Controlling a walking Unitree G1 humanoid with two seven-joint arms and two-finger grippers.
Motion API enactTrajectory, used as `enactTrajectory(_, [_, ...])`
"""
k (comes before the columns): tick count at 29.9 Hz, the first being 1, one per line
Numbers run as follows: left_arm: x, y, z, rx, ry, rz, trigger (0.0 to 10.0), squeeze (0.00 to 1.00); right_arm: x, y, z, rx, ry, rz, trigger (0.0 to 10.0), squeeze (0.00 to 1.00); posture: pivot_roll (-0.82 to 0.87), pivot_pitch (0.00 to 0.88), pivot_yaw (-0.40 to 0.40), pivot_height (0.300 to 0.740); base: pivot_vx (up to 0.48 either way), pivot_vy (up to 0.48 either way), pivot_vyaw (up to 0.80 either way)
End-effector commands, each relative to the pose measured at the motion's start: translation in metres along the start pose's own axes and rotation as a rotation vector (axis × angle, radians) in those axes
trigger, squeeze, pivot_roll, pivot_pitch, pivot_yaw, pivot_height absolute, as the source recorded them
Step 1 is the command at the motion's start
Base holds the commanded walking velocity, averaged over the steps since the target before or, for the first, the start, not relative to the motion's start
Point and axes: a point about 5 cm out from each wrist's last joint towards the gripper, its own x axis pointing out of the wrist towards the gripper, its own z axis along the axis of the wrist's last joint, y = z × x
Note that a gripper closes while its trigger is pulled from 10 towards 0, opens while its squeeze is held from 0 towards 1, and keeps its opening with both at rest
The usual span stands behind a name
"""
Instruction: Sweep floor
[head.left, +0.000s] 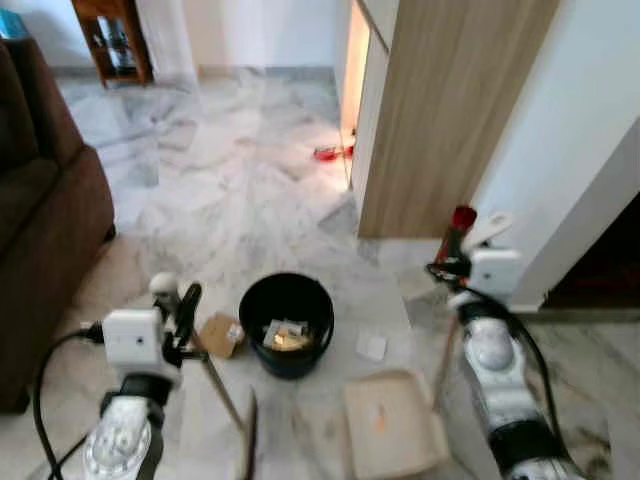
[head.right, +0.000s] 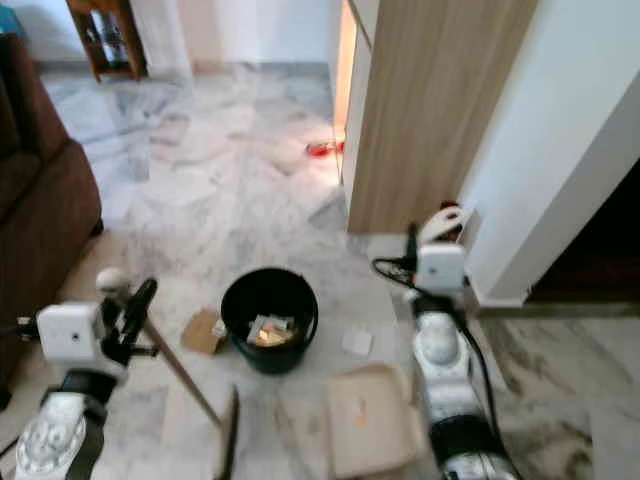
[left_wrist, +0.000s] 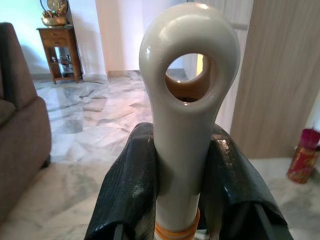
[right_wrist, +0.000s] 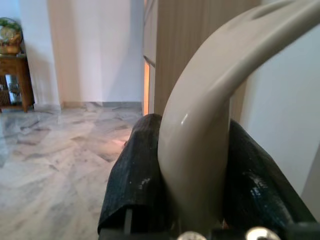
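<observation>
The left tool (left_wrist: 180, 195) clasps a broom handle (left_wrist: 186, 125), its dark brush (head.left: 249, 440) on the marble floor (head.left: 230, 200); the right tool (right_wrist: 195, 175) grips the handle of a beige dustpan (head.left: 392, 425). Short strokes should nudge the paper scrap (head.left: 371, 346) panward. A black bin (head.left: 287, 322) sits in the centre and a sofa (head.left: 40, 220) crowds the left; open floor lies ahead.

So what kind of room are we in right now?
Most likely a home living room: a brown sofa on the left, polished marble floor, and a wooden side table with ornaments against the far wall.
</observation>
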Motion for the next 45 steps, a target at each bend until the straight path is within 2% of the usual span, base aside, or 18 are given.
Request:
enactTrajectory(1, [0.0014, -0.0019, 0.0071, -0.003, -0.034, -0.009, 10.0, 0.00, 0.0033, -0.0083, 0.0046, -0.004, -0.020, -0.026, 10.0, 0.00, 0.16, 0.047, 0.013, 0.740, 0.000, 0.412, 0.00])
enactTrajectory(13, [0.0017, -0.0019, 0.0080, -0.003, -0.035, -0.010, 10.0, 0.00, 0.0037, -0.0084, 0.0028, 0.002, -0.007, -0.027, 10.0, 0.00, 0.16, 0.051, 0.014, 0.740, 0.000, 0.408, -0.78])
enactTrajectory(23, [0.0020, -0.0030, 0.0083, -0.006, -0.036, -0.013, 10.0, 0.00, 0.0040, -0.0089, 0.0025, 0.001, -0.004, -0.031, 10.0, 0.00, 0.16, 0.050, 0.013, 0.740, 0.000, 0.405, 0.00])
enactTrajectory(30, [0.0019, -0.0030, 0.0080, -0.007, -0.036, -0.014, 10.0, 0.00, 0.0045, -0.0088, 0.0026, 0.001, -0.006, -0.029, 10.0, 0.00, 0.16, 0.051, 0.012, 0.740, 0.000, 0.404, -0.69])
enactTrajectory(45, [0.0023, -0.0050, 0.0082, -0.015, -0.034, -0.032, 10.0, 0.00, 0.0047, -0.0113, 0.0026, -0.014, -0.008, -0.040, 10.0, 0.00, 0.16, 0.050, 0.017, 0.740, 0.000, 0.404, 0.00])
